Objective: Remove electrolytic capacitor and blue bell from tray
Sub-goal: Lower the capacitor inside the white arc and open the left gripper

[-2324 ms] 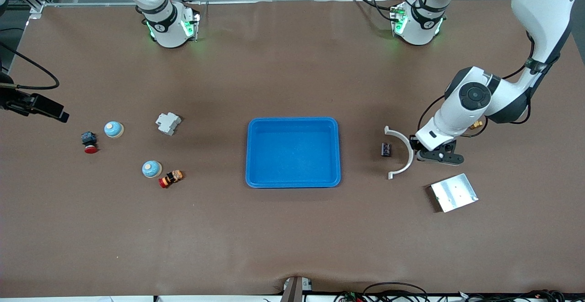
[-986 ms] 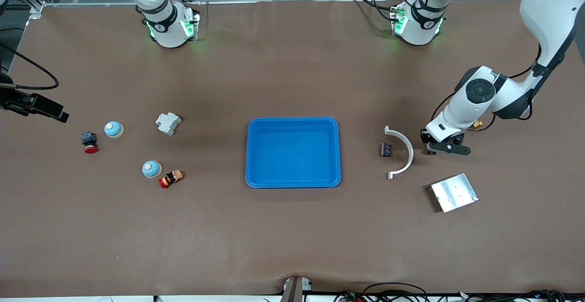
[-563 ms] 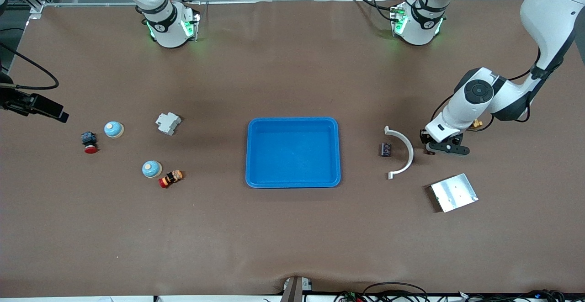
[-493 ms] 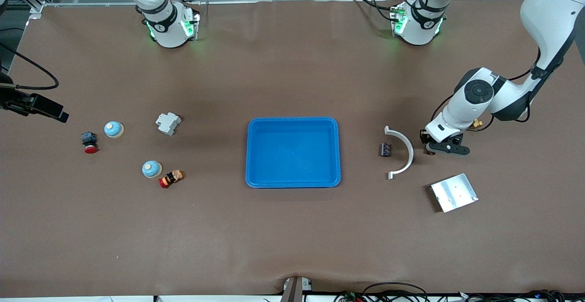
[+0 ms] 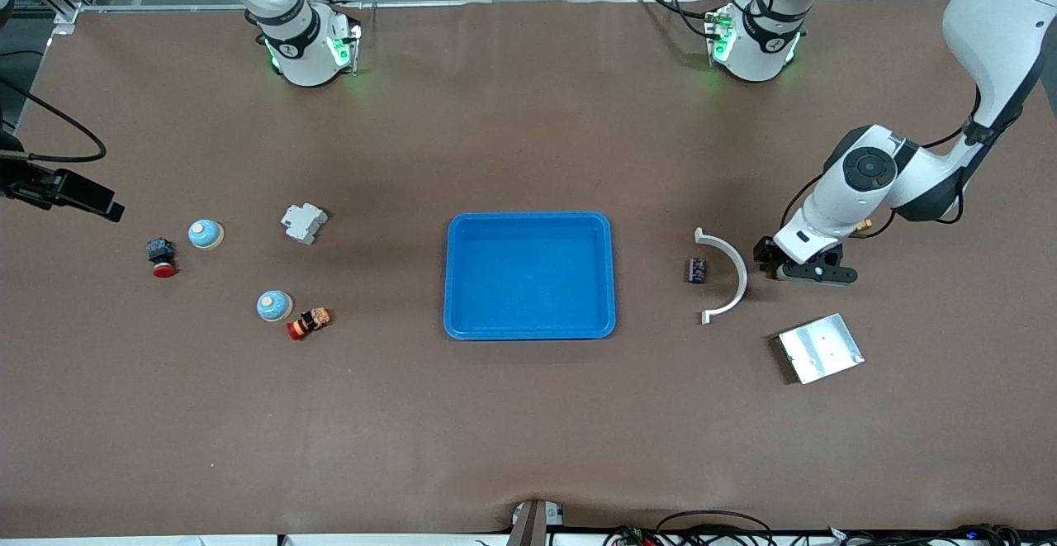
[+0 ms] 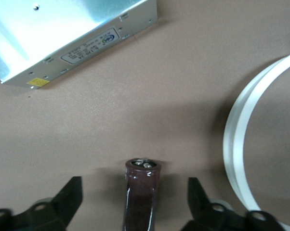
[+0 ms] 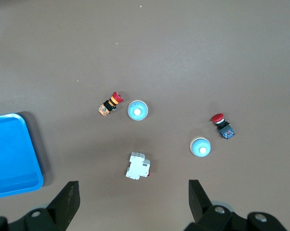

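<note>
Risk first: the electrolytic capacitor [image 6: 141, 192] lies on the counter between the two fingers of the left pincer [image 6: 134, 202], touching neither of them. This pincer is released, opened wide, and it sits low over the counter in the middle band of the front frame, toward the left arm's end. The cap. is a small round cylinder, so I think it can roll easily. If the arm goes up w/ a bit of side motion, one finger may knock it and send it toward the white curved piece [image 5: 727, 277] just beside, or toward the silver metal box [image 5: 819, 348] near it. A straight vertical retreat seems safest.

The right pincer [image 7: 133, 192] is also released, holding nothing, and waits high over the counter at the right arm's end.

Containers: only one, the tray [image 5: 529, 275], in the middle of the front frame. It has nothing in it, only its bare blue floor shows. Two blue bells [image 5: 204, 234] [image 5: 273, 306] stand on the counter well apart from it, toward the right arm's end, so the task looks approx. done to me
</note>
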`<state>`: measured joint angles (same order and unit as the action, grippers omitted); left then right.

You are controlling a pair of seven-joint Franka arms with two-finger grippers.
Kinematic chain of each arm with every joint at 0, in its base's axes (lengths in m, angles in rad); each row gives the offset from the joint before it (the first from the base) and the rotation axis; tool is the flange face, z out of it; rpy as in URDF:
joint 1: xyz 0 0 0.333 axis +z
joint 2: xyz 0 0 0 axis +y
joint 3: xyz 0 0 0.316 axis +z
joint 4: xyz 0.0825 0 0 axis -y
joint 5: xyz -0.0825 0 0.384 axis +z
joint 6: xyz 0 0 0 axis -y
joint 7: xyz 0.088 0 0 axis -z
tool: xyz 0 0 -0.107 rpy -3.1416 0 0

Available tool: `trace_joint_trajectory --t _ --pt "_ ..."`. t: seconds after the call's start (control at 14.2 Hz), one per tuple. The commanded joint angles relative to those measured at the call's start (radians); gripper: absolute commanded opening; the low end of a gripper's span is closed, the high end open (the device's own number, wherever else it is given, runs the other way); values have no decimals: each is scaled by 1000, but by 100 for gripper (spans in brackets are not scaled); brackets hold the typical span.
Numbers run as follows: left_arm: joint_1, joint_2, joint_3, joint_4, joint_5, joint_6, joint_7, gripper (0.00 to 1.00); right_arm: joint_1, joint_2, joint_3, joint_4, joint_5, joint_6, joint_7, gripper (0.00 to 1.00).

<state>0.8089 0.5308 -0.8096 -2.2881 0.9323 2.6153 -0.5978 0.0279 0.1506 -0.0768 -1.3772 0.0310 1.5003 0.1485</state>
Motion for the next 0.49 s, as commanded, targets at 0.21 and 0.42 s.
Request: trace_joint_trajectory --t 0.21,0.42 --pt "7 -37 -111 74 -160 -165 -14 100 -13 10 5 24 17 -15 8 100" --pt "7 -48 -157 122 -225 -242 -11 100 -13 10 5 24 17 -15 8 100"
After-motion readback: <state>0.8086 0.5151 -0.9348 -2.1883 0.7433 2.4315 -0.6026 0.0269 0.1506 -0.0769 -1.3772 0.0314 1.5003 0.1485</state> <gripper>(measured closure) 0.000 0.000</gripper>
